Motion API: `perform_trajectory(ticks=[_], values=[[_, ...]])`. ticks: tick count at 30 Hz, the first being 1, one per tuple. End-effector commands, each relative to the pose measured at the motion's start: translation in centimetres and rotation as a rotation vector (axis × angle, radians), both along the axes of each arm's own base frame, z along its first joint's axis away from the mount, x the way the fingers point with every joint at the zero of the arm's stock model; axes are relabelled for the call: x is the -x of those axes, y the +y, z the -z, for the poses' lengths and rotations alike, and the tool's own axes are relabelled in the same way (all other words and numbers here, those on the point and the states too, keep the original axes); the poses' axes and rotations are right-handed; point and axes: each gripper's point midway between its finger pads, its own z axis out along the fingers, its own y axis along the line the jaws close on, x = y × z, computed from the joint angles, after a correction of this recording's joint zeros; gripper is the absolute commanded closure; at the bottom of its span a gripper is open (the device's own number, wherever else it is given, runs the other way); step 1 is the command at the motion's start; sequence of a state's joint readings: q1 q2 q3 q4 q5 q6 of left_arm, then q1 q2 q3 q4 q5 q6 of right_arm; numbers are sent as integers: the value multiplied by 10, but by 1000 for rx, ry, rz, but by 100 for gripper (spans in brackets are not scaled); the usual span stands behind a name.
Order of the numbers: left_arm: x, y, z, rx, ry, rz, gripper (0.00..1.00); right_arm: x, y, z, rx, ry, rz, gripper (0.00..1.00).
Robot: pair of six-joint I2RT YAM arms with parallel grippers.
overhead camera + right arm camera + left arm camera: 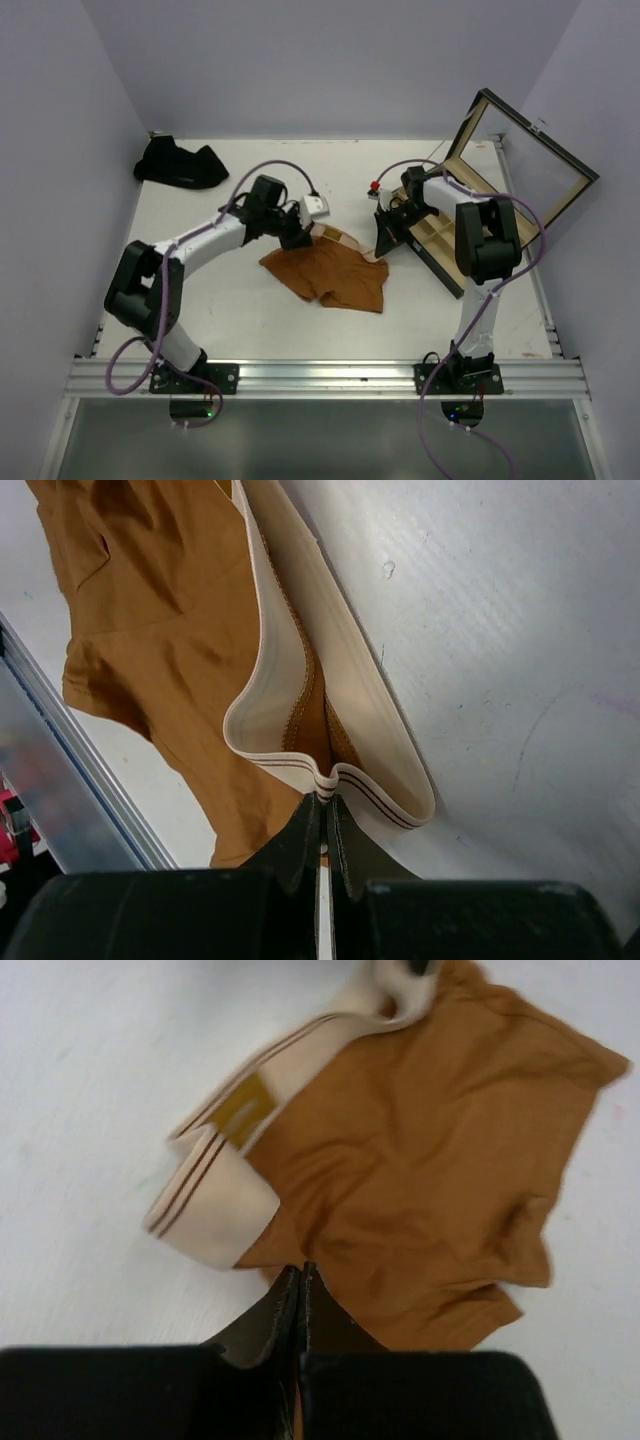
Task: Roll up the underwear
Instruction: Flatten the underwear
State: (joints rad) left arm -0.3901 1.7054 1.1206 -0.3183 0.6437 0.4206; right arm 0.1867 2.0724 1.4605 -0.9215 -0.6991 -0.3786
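The rust-orange briefs lie mid-table, a soft matte knit spread mostly flat with rumpled leg openings toward the near edge. Their waistband is a broad cream elastic edged with two thin brown stripes. It is folded over on itself at one end and stands up in an open loop at the other. A small mustard tag is sewn on it; no writing on it can be read.

The right gripper has its fingers closed tight on the striped edge of the waistband, holding that end up off the surface. The left gripper has its fingers pressed together with the tips at the orange hem just beside the folded waistband. Whether cloth is caught between them I cannot tell.

The table is white and smooth, with faint scuffs. A dark cloth sits heaped at its far left corner. At the right stands a wooden box, its framed glass lid tilted open.
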Motion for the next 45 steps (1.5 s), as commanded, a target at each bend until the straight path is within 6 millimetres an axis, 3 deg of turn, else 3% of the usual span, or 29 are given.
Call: perform_trajectory(ticks=[1, 2, 3, 5, 6, 8, 9, 10, 11, 12, 13, 18, 21, 23, 24, 25, 35, 45], values=[[59, -31, 30, -168, -163, 277, 96, 5, -1, -15, -16, -47, -24, 100], [69, -31, 39, -193, -150, 298, 89, 7, -2, -14, -13, -46, -27, 100], [78, -32, 46, -208, -134, 328, 74, 8, -3, -12, -9, -50, -34, 100], [89, -29, 53, -230, -95, 356, 64, 10, -5, -12, 0, -51, -41, 100], [89, -28, 46, -227, -116, 359, 51, 11, -6, -12, 0, -55, -48, 100], [78, -29, 26, -196, -170, 319, 41, 12, -7, -12, 3, -62, -55, 100], [71, -31, 6, -152, -187, 262, 31, 12, -7, -12, 6, -64, -59, 100], [47, -28, -16, -109, -225, 189, 24, 12, -8, -12, 6, -65, -60, 100], [39, -28, -29, -68, -221, 160, 18, 12, -8, -13, 8, -71, -64, 100], [25, -19, -36, -44, -194, 95, 4, 12, -8, -13, 9, -72, -65, 100], [15, -19, -52, -22, -198, 84, 0, 12, -9, -13, 11, -75, -66, 100], [19, -24, -48, -15, -166, 132, 0, 12, -9, -13, 12, -86, -76, 100], [39, -36, -38, -38, -215, 194, 0, 13, -10, -13, 12, -85, -76, 100], [48, -39, -27, -54, -238, 213, 6, 14, -9, -13, 14, -85, -75, 100], [55, -45, -25, -58, -247, 233, 16, 14, -9, -14, 11, -83, -72, 100], [58, -48, -20, -60, -252, 239, 19, 15, -10, -13, 11, -80, -72, 100], [45, -71, -8, -45, -315, 206, 27, 15, -9, -11, 11, -69, -53, 100], [63, -90, -5, -35, -359, 300, 30, 12, -8, -11, 9, -67, -44, 100]])
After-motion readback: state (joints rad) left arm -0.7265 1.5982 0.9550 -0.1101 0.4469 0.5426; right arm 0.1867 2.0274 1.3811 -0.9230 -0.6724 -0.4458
